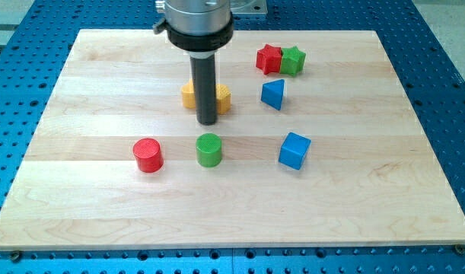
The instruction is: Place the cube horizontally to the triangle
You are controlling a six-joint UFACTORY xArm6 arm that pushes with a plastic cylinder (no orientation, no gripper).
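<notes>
My tip at yellow block, blue cube below blue triangle — no hand on this rod.

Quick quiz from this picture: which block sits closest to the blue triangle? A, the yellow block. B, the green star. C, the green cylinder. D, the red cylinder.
B: the green star sits just above the blue triangle, toward the view's top, nearer than any other option.
</notes>
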